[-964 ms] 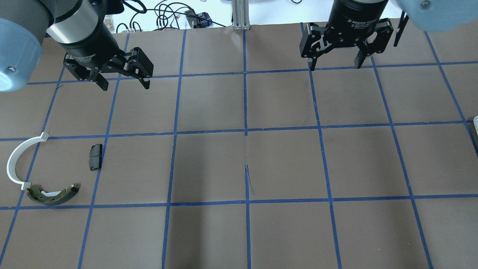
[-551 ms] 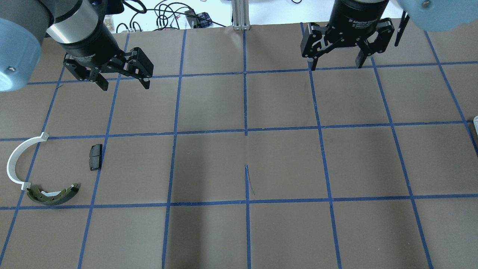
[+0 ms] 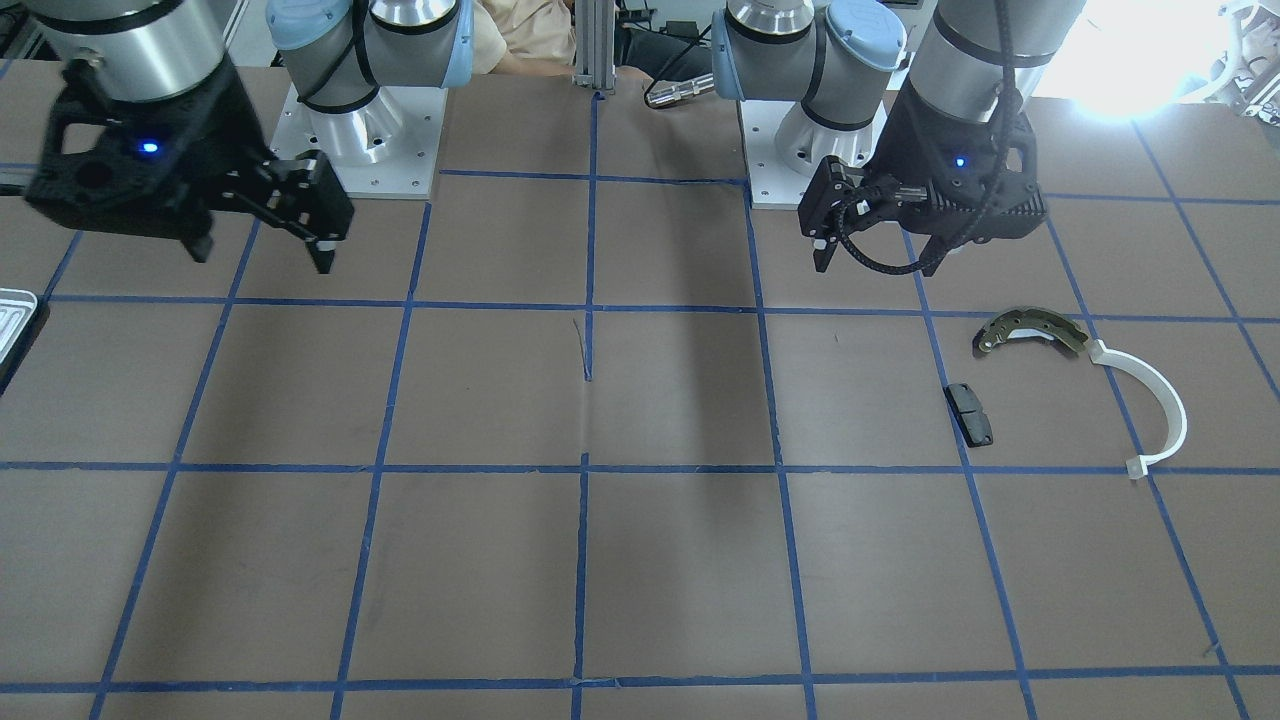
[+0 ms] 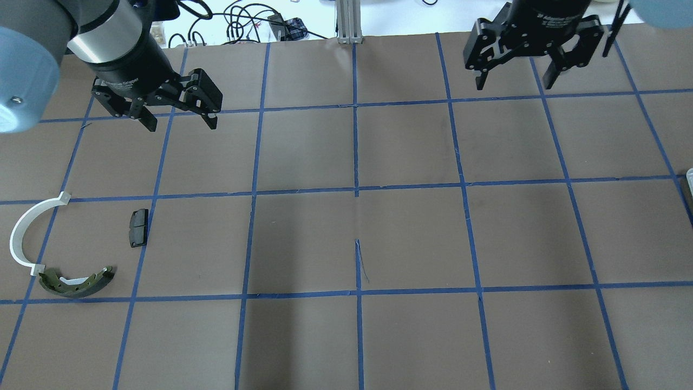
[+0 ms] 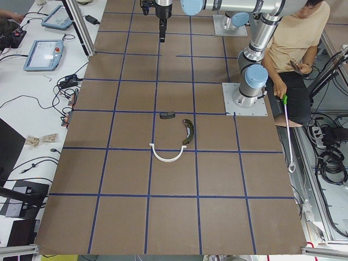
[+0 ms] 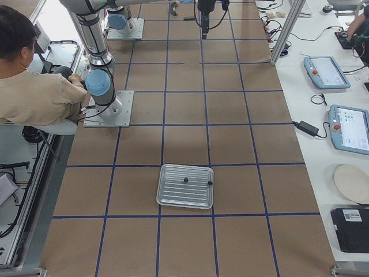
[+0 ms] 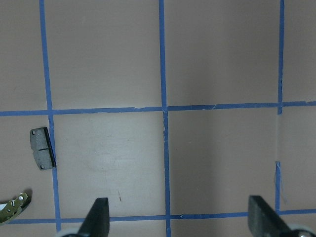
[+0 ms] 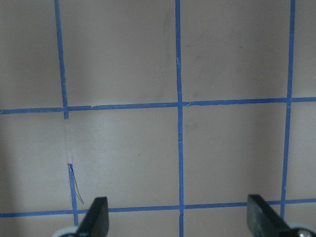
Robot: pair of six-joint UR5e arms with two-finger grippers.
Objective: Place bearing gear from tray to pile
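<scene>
The whitish-silver tray [image 6: 185, 193] lies on the table and shows whole only in the exterior right view; its edge [image 3: 10, 315] shows in the front view. Two small dark parts [image 6: 184, 180] lie in it, too small to tell which is the bearing gear. The pile is on my left: an olive brake shoe [image 4: 76, 283], a white half-ring [image 4: 21, 233] and a black pad [image 4: 138, 227]. My left gripper [image 4: 181, 124] is open and empty, above the table to the right of the pile. My right gripper [image 4: 514, 85] is open and empty, high at the far right.
The table is brown paper with a blue tape grid [image 4: 356, 187]. Cables [image 4: 238, 21] and an aluminium post [image 4: 346, 21] stand past the far edge. A seated person [image 6: 34, 92] is beside the right arm's base [image 6: 106, 98]. Tablets [image 6: 346, 127] lie on a side bench.
My right gripper has moved farther from me and to the right in the overhead view, still open. My left gripper and the pile have not moved.
</scene>
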